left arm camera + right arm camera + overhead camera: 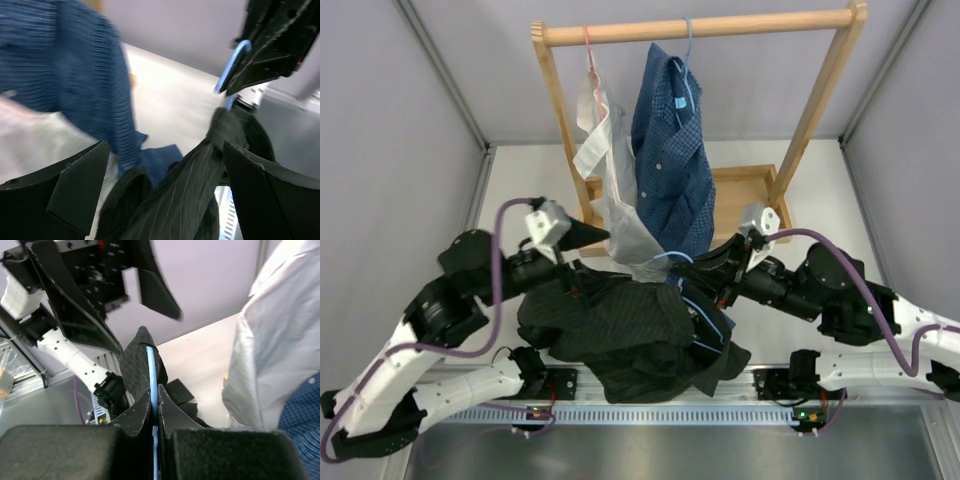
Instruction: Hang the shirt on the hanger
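1. right claw (pixel 154 396) was pinched shut on the hanger (pixel 151 365)'s thin wire; left claw (pixel 165 167) gaped wide, holding nothing.
2. shirt (pixel 620 330) hung bunched between the arms, seemingly partly on the hanger, over the table's near edge.
3. it looked soft, floppy and light, likely to slip; collar or shoulder seam seemed the best hold.
4. table (pixel 520 190) was pale and smooth; a wooden rack (pixel 700 28) behind carried a blue shirt (pixel 670 160) and white garment (pixel 615 200).

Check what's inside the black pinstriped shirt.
The light-blue hanger: its hook and a stretch of wire show beside the shirt, the right pincer shut on it. Fabric covers the rest; how far in it sits can't be told.
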